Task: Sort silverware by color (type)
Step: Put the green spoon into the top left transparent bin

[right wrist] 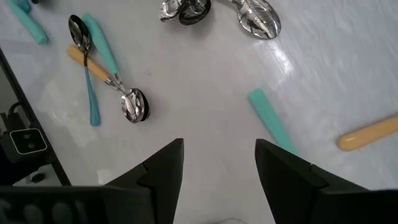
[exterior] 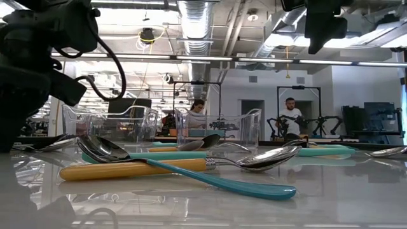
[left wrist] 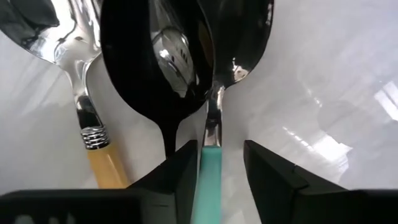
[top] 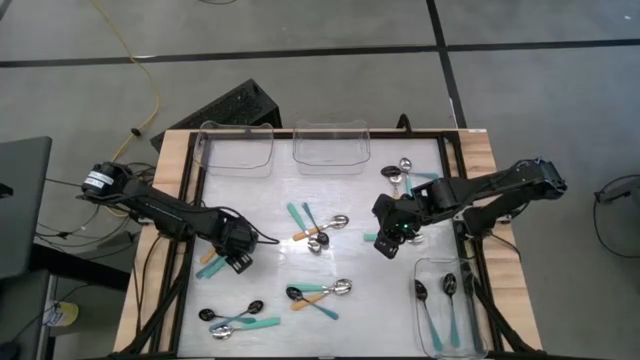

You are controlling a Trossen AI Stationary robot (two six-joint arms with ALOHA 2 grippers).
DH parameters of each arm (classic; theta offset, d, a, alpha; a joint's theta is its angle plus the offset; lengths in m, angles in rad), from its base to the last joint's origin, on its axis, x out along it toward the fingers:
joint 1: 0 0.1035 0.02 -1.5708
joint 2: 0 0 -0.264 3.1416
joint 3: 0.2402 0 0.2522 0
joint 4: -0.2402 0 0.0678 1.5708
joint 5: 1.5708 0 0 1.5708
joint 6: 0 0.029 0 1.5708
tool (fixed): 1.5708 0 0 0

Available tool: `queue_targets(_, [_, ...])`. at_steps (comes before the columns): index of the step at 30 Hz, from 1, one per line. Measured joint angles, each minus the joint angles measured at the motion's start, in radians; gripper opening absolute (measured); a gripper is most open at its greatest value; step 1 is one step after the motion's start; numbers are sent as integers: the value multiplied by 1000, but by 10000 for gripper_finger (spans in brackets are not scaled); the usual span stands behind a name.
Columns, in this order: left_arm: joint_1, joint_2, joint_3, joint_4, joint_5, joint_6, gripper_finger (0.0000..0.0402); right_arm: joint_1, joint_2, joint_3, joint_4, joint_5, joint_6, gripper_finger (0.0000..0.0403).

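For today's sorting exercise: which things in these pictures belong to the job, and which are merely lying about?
Belongs to the job:
- spoons scattered on the table
- teal-handled spoon between the left pincer's fingers
- spoons in the clear bin

Lying about:
- yellow cable
- black case

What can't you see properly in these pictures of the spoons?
- Left wrist view: the teal handle between the left gripper fingers runs off the picture's edge; contact with it is unclear.
- High view: the spoon bowl beneath the left gripper is hidden by the arm.
- Low view: both grippers are cropped at the top.
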Motion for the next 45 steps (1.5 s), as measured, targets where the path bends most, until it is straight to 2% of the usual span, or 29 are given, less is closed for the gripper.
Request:
queue_targets(7, [0,0,0,-9,-3,5,18,0,0,0,0,3,2,221])
queue_targets(11, [0,-3,30,-3,45,72,23,0,0,0,0,3,2,221])
queue_targets(16, [17,-47,151,4,147,214,31,0,0,0,0,3,1,221])
queue_targets(20, [86,-94,319,-30,83,352,17,0,0,0,0,4,1,221])
queue_targets(24, [234,-95,540,-251,-97,622,15,0,0,0,8,4,1,221])
queue_targets(27, [418,-70,694,-392,-226,886,15,0,0,0,15,4,1,221])
queue_targets(31, [702,-9,835,-459,-285,1202,15,1,0,0,37,4,4,221])
queue_targets(34, [871,46,878,-463,-296,1421,14,7,0,0,50,5,19,221])
queue_targets(37, [985,108,883,-462,-335,1605,14,10,0,0,73,11,26,221])
queue_targets(42, [1074,228,883,-454,-382,1748,14,9,0,0,106,101,34,221])
queue_targets(45, [1098,298,883,-448,-408,1801,14,9,0,0,137,116,36,221])
